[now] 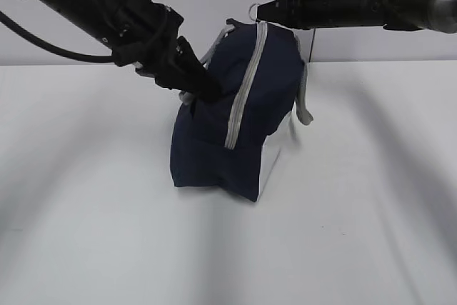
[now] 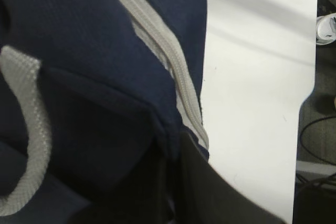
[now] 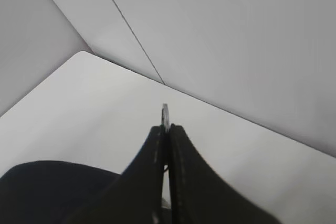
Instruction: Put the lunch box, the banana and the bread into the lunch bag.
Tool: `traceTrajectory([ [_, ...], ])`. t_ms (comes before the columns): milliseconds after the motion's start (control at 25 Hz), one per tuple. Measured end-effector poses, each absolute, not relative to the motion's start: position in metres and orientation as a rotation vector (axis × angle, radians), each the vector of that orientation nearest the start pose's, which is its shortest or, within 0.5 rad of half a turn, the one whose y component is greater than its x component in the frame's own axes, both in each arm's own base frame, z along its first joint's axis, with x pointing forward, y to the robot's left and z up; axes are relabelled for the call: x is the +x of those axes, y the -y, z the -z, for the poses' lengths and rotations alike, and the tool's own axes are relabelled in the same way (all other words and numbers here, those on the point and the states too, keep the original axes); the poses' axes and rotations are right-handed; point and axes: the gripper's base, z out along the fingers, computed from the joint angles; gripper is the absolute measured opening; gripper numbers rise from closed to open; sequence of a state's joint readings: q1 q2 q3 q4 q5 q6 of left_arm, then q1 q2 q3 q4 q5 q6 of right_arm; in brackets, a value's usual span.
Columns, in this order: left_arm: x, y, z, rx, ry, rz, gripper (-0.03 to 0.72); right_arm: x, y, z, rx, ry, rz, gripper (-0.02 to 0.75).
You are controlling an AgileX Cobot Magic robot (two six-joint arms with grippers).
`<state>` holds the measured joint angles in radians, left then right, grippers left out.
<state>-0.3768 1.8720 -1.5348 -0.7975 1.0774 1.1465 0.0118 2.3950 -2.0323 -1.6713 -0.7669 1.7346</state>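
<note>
Left gripper, jaws clamped on the boxy navy-blue fabric lunch bag, steadies it while right gripper, jaws pinching the metal ring pull, works the zipper

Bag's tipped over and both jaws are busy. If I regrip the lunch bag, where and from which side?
Take the grey strap handle hanging off the lunch bag on its right side, coming from the right. It hangs as a free loop clear of the fabric, so jaws can close across it.

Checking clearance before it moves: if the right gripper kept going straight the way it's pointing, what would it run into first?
Nothing, as far as shown. The right gripper, shut on the metal ring pull, points left above the lunch bag; the left arm looks lower, though depth is unclear.
</note>
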Motion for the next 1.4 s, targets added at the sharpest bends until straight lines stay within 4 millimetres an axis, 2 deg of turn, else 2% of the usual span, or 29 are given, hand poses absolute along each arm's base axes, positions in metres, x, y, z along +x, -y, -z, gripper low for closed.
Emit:
traceTrajectory([
  [280, 0.342, 0.194, -0.27, 1.567, -2.117, 0.766, 0.001, 0.54, -0.07, -0.215, -0.5, -1.851, -0.77, -0.016],
  [480, 0.341, 0.192, -0.269, 1.591, -2.134, 0.749, 0.001, 0.539, -0.071, -0.214, -0.52, -1.856, -0.788, -0.016],
  [560, 0.342, 0.191, -0.269, 1.536, -2.183, 0.76, 0.002, 0.538, -0.071, -0.213, -0.538, -1.865, -0.785, -0.016],
  [680, 0.348, 0.187, -0.27, 1.355, -2.292, 0.765, 0.027, 0.537, -0.07, -0.211, -0.56, -1.888, -0.768, -0.016],
  [800, 0.356, 0.179, -0.272, 1.19, -2.361, 0.768, 0.12, 0.536, -0.071, -0.211, -0.577, -1.899, -0.775, -0.016],
  [1000, 0.361, 0.164, -0.291, 1.032, -2.33, 0.79, 0.401, 0.535, -0.071, -0.21, -0.598, -1.915, -0.778, -0.016],
  [1080, 0.363, 0.157, -0.302, 0.942, -2.291, 0.817, 0.47, 0.535, -0.071, -0.21, -0.6, -1.918, -0.776, -0.016],
  [1280, 0.377, 0.149, -0.33, 0.617, -2.131, 0.913, 0.494, 0.534, -0.071, -0.21, -0.596, -1.923, -0.781, -0.016],
  [1400, 0.386, 0.15, -0.333, 0.478, -2.077, 0.928, 0.492, 0.534, -0.071, -0.209, -0.592, -1.927, -0.784, -0.016],
])
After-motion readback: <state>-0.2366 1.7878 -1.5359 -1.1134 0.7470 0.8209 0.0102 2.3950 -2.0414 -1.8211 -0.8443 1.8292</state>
